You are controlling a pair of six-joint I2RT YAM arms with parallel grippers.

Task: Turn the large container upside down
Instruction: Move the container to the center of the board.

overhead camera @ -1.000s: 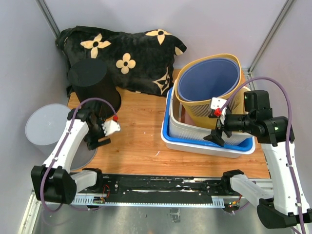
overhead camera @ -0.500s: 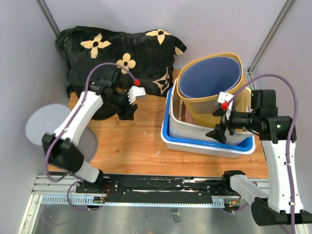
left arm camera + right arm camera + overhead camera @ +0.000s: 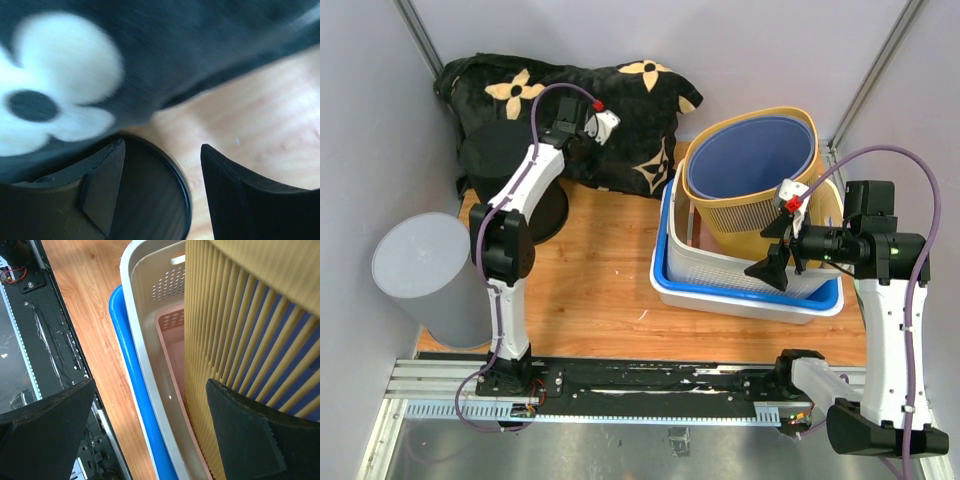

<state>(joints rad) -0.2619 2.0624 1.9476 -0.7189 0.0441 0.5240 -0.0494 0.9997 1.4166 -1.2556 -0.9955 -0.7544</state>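
Note:
The large container [image 3: 760,218], a yellow slatted bin, stands mouth up at the right with a blue bin [image 3: 750,160] nested inside it. My right gripper [image 3: 772,250] hangs open at its near side. In the right wrist view the yellow slats [image 3: 240,325] lie just ahead of the right gripper [image 3: 150,382], with nothing held. My left gripper [image 3: 598,128] is stretched to the back over the black flowered bag [image 3: 570,90], open and empty. In the left wrist view, the left gripper [image 3: 162,145] frames the rim of a black bin [image 3: 150,200].
The yellow bin sits in a white perforated basket [image 3: 715,268] inside a blue tray [image 3: 740,302]; a pink basket [image 3: 175,340] shows within. A black bin [image 3: 505,160] stands bottom up at the back left. A grey bin [image 3: 420,262] stands beside the table's left edge.
My left arm swung from the near side of the black bin up and back to over the flowered bag. The right gripper edged slightly right along the white basket, still open.

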